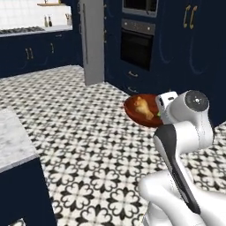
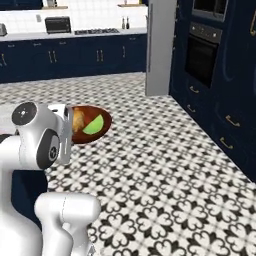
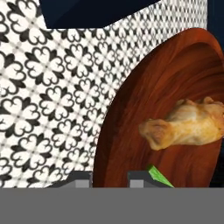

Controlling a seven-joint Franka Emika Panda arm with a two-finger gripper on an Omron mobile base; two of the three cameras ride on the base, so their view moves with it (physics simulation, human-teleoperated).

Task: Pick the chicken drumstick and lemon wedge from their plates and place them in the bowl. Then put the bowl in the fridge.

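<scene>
Dark red-brown wood is what stands out here: the bowl (image 1: 140, 115) is being carried in mid-air above the patterned floor (image 1: 88, 132), well off the tiles. It's gripped at its rim by the gripper (image 3: 109, 177), whose two finger tips are pinched tight on the near edge of the bowl, one on the outside wall and one just inside.

Inside the bowl, the chicken drumstick (image 3: 188, 124) is lying on the wood, past the fingers toward the bowl's middle. The lemon wedge (image 2: 93, 125) is tucked in the bowl too, just beside the drumstick; in the hand view just a green sliver of it (image 3: 158, 176) is seen right by the inner finger.

Beyond the bowl, the tall grey fridge (image 1: 92, 42) is seen standing against the navy cabinets (image 1: 185, 48), well apart from the bowl, with the dark wall oven (image 1: 137, 44) to the right of the fridge along the same wall. A marble countertop (image 1: 13, 141) is seen off to the bowl's left in the left base view.
</scene>
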